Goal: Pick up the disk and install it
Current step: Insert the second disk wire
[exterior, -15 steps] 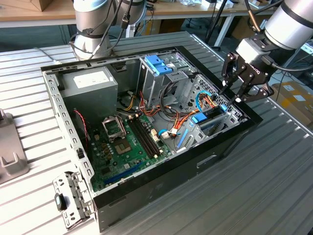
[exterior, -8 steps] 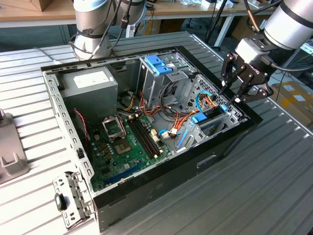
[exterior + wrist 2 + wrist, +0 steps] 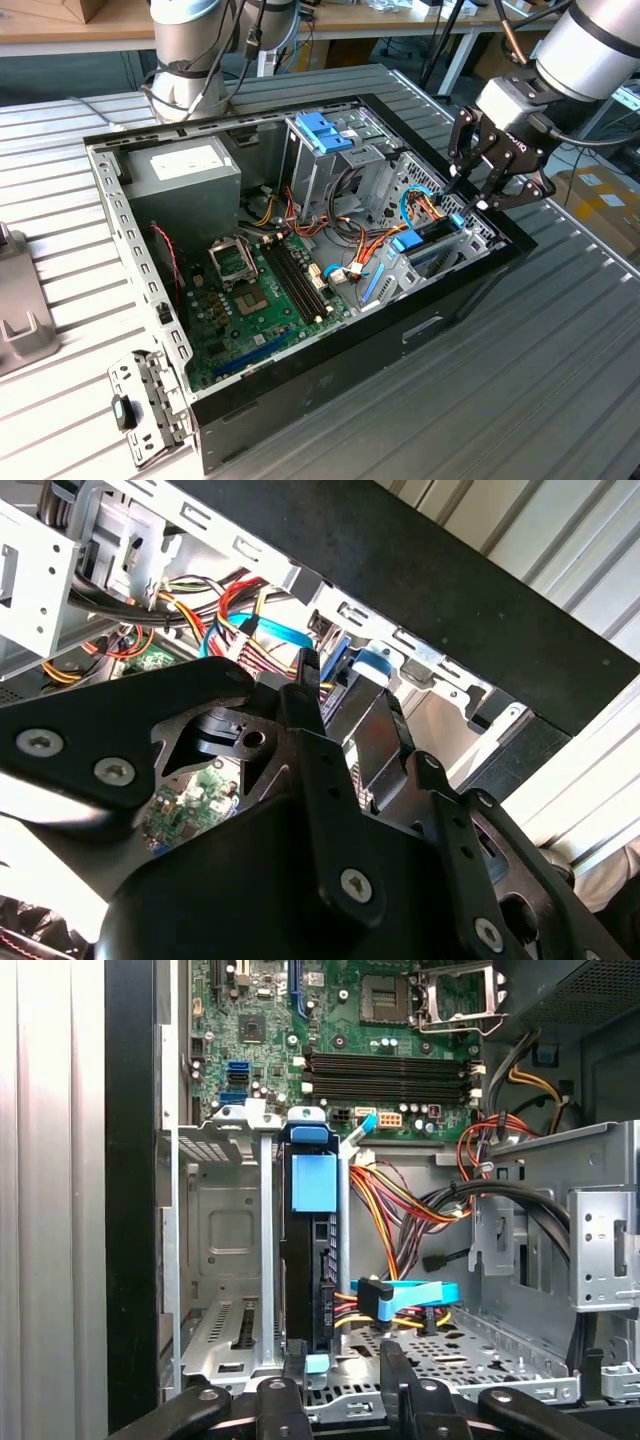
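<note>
The disk (image 3: 428, 243) stands on its edge in the metal drive bay (image 3: 470, 235) at the corner of the open computer case on the exterior view's right. In the first wrist view the disk (image 3: 312, 1260) is a dark slab with a light blue carrier and label, set between the bay's grey rails. My gripper (image 3: 472, 205) hovers just over its upper end. The fingers (image 3: 398, 1375) are spread, with the disk's blue end tab between them and a gap on one side. In the second wrist view the gripper (image 3: 345, 695) is over the bay.
A darker blue latch piece on a grey cage (image 3: 325, 130) sits behind the bay. Red, yellow and blue cables (image 3: 400, 1295) run beside the disk. The motherboard (image 3: 260, 290) and power supply (image 3: 185, 170) lie inside the case. A loose metal bracket (image 3: 150, 405) rests on the table.
</note>
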`<control>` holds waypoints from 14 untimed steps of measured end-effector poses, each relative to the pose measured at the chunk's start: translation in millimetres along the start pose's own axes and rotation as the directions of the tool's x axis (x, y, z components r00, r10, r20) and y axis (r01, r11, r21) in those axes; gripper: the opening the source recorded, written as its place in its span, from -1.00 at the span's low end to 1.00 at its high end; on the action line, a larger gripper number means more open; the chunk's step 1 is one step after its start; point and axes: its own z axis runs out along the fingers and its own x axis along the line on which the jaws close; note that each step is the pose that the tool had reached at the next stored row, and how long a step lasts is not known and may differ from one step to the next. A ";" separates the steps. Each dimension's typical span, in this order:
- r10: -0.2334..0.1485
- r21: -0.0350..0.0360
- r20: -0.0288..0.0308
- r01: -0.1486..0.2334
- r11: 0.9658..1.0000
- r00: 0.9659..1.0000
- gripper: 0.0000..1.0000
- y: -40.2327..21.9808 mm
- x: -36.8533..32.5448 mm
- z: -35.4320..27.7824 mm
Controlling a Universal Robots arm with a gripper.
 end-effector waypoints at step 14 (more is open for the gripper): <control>0.000 0.002 0.000 0.000 1.000 1.000 -0.15 10.6 -4.0 -4.0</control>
